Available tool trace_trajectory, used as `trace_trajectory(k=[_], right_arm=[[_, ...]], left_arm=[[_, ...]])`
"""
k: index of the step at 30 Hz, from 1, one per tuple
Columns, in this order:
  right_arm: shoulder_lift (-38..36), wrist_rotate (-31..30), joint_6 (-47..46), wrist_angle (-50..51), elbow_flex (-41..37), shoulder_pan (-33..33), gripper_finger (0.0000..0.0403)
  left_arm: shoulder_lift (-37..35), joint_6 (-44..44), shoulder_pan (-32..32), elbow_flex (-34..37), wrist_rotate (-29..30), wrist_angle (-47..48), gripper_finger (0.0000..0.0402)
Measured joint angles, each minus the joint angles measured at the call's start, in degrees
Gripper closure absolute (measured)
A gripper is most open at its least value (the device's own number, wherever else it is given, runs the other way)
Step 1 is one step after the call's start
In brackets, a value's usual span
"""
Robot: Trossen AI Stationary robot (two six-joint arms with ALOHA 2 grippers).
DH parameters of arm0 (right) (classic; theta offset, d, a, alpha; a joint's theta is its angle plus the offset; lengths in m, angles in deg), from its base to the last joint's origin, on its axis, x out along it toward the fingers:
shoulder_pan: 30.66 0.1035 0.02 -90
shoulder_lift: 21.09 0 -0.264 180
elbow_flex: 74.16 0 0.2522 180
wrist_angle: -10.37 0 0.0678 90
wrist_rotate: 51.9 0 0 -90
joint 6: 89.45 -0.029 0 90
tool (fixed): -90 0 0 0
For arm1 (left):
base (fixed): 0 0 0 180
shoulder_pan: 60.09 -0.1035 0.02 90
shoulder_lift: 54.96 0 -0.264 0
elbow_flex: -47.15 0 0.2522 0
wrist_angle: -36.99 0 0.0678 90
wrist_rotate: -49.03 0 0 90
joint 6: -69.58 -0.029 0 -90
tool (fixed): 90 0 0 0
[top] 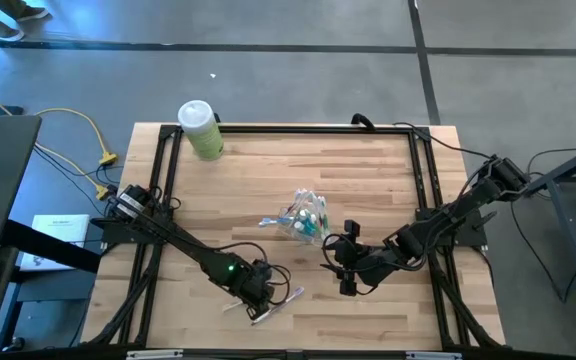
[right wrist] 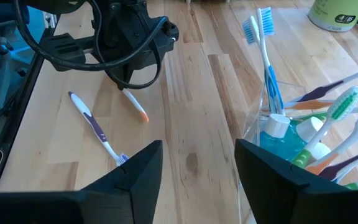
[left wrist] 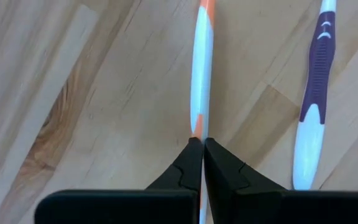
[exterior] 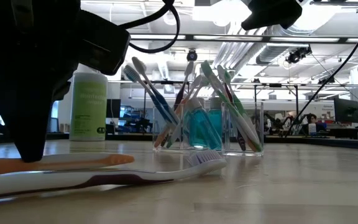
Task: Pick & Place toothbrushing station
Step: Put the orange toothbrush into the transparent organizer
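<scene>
A clear plastic cup (top: 306, 218) stands at mid-table, holding several toothbrushes (right wrist: 340, 106) and teal white-capped tubes (right wrist: 284, 137). Two more toothbrushes lie flat on the wood near the front edge: an orange-and-white one (left wrist: 201, 68) and a white-and-purple one (left wrist: 316, 93). My left gripper (left wrist: 202, 142) points down over the orange-and-white one and is shut just above it. My right gripper (right wrist: 197, 174) hovers open just right of the cup, with nothing between its fingers. My left gripper has its two closed fingertips just over the orange-and-white toothbrush's handle (left wrist: 196, 132), at an orange stretch of it. The fingers come from above, pointing down, both together above the handle. The toothbrush lies flat on the table (exterior: 55, 163).
A pale-green bottle with a white cap (top: 200, 130) stands at the table's far left. A black frame (top: 298, 128) runs round the tabletop. The white-and-purple toothbrush (right wrist: 95, 127) lies beside the left gripper. Bare wood lies between the cup and the front edge.
</scene>
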Motion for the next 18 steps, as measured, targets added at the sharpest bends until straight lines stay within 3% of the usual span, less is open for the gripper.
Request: trace_trajectory(k=[10, 18], right_arm=[[0.00, -0.02, 0.00, -0.02, -0.02, 0.00, 0.0210], [0.02, -0.02, -0.04, -0.04, -0.02, 0.00, 0.0210]], left_arm=[[1.44, 0.19, -0.74, 0.04, -1.14, 6.37, 0.0395], [3.00, 0.01, -1.29, 0.04, -3.25, 5.48, 0.0337]])
